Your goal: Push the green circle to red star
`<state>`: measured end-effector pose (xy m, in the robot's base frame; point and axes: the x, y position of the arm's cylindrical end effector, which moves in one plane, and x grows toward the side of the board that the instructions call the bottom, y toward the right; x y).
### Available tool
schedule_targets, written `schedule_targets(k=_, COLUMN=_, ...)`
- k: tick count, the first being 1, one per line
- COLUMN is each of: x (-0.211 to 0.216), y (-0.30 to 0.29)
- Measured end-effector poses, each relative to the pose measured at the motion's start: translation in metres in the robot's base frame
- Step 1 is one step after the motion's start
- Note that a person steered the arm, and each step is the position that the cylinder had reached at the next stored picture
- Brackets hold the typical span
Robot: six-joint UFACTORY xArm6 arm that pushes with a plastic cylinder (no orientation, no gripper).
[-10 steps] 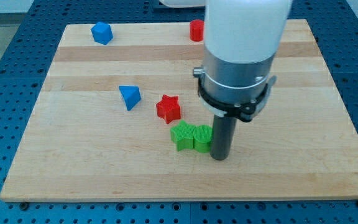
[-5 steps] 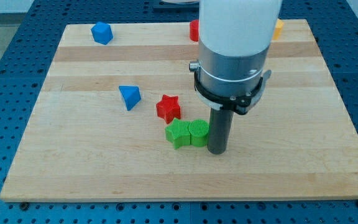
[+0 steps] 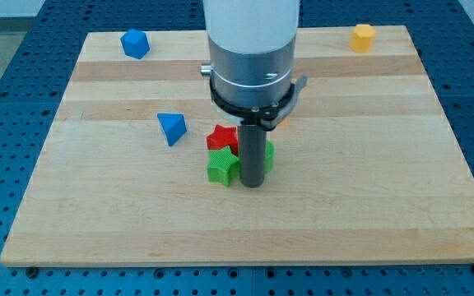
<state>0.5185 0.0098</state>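
The arm (image 3: 252,29) is a broad white cylinder entering from the top centre of the frame. Below it sits a silver-grey metal collar ringed by a black clamp band with small tabs. A straight dark rod hangs beneath, ending in my tip (image 3: 253,185).

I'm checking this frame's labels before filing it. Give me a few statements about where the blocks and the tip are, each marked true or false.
1. The red star touches a green block. True.
2. My tip sits at the view's left of the blue triangular block. False: it is to its right, beside the green blocks.
3. A yellow block lies near the view's top right. True.
4. The blue block at the view's top left touches the red star. False: it lies far apart.
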Motion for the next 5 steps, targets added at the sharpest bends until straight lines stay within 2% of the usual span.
schedule_targets(k=4, x=-0.040, y=0.066)
schedule_targets(k=5, x=-0.049, y=0.062)
